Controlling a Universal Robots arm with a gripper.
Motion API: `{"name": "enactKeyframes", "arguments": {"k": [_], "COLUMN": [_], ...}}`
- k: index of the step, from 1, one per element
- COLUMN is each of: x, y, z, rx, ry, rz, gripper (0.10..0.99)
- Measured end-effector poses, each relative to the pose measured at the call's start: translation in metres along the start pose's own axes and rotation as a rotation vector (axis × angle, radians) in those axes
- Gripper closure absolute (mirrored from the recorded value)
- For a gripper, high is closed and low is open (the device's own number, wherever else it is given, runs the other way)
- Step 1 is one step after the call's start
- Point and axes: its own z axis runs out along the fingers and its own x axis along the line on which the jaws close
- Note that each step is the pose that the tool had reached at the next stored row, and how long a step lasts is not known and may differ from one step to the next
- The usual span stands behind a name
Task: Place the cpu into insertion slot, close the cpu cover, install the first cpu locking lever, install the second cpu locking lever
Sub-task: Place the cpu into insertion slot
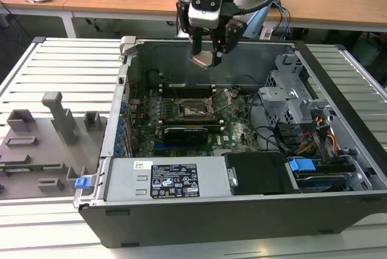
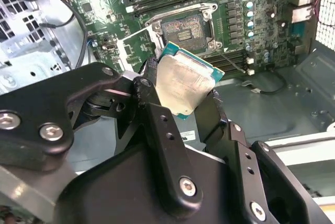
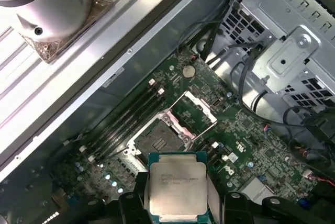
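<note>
My gripper (image 1: 206, 58) hangs above the open computer case, shut on the cpu (image 1: 201, 60). The chip's pale metal face shows between the black fingers in both wrist views (image 2: 186, 80) (image 3: 177, 187). Well below it on the green motherboard lies the insertion slot (image 1: 192, 109) (image 2: 183, 28) (image 3: 158, 139), uncovered, its dark centre bare. The cpu cover (image 3: 192, 110) (image 2: 134, 45) is swung back beside the slot, and the board shows through its window. A thin locking lever (image 2: 230, 59) sticks out from the slot's edge, unlatched.
The case walls (image 1: 130, 83) ring the board. A silver drive cage (image 1: 290, 98) with cables stands at the exterior view's right, and a power supply (image 1: 172, 180) runs along the front. A grey fixture plate (image 1: 42, 144) lies outside at the exterior view's left. Desks stand behind.
</note>
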Motion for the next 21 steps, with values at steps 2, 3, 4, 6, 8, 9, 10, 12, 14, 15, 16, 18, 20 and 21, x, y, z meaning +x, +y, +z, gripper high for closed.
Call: {"name": "enactKeyframes", "arguments": {"k": [2,3,4,6,8,9,10,12,14,15,16,18,20,21], "x": [0.0,0.0,0.0,0.0,0.0,0.0,0.0,0.0,0.0,0.0,0.0,0.0,0.0,0.0], "y": [0.0,0.0,0.0,0.0,0.0,0.0,0.0,0.0,0.0,0.0,0.0,0.0,0.0,0.0], "z": [0.0,0.0,0.0,0.0001,0.0001,0.0001,0.0001,0.0001,0.0001,0.0001,0.0001,0.0002,0.0002,0.0002], "rx": [0.0,-0.001,-0.001,-0.001,-0.002,-0.002,-0.002,-0.003,-0.003,-0.003,-0.003,-0.003,-0.004,-0.004], "ry": [-0.0022,-0.0028,-0.0035,-0.0054,-0.0081,-0.0092,-0.0102,-0.0117,-0.0131,-0.0139,-0.0144,-0.0159,-0.0172,-0.018], "rz": [0.026,0.034,0.042,0.064,0.096,0.109,0.121,0.138,0.154,0.164,0.171,0.189,0.204,0.212], "gripper": [0.557,0.557,0.557,0.557,0.557,0.557,0.557,0.557,0.557,0.557,0.557,0.557,0.557,0.557]}}
